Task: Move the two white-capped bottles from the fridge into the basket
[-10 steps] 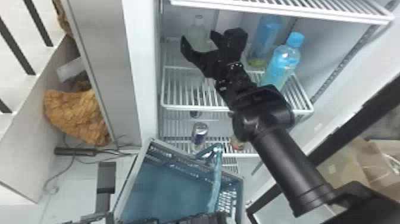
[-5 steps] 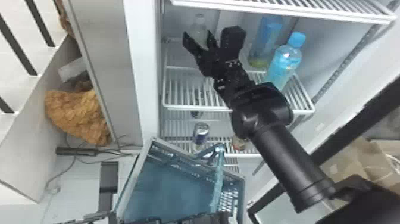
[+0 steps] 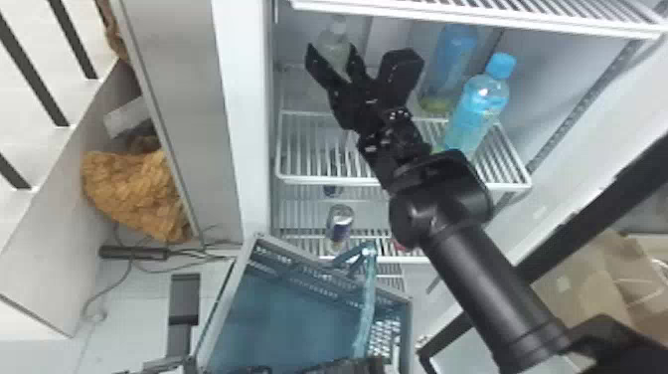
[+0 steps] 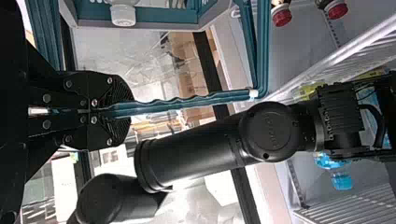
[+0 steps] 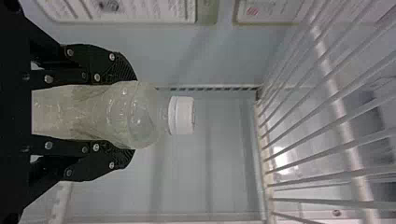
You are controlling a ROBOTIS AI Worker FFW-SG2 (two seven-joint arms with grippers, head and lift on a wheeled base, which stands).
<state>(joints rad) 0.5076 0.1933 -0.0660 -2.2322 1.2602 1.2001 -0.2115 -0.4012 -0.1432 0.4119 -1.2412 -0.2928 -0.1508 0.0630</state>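
Raised slightly, the right pincer (image 3: 330, 49) clasps one bottle (image 5: 135, 114) — another's white cap (image 4: 123, 16) is at the basket (image 3: 278, 323).

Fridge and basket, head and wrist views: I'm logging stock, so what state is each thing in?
Fridge: open
Basket: held by its handle in the left gripper
White-capped bottle at the right gripper: upright, closed
White-capped bottle at the basket rim: closed
Near blue-capped bottle: upright, closed
Rear blue bottle: upright
Can: upright
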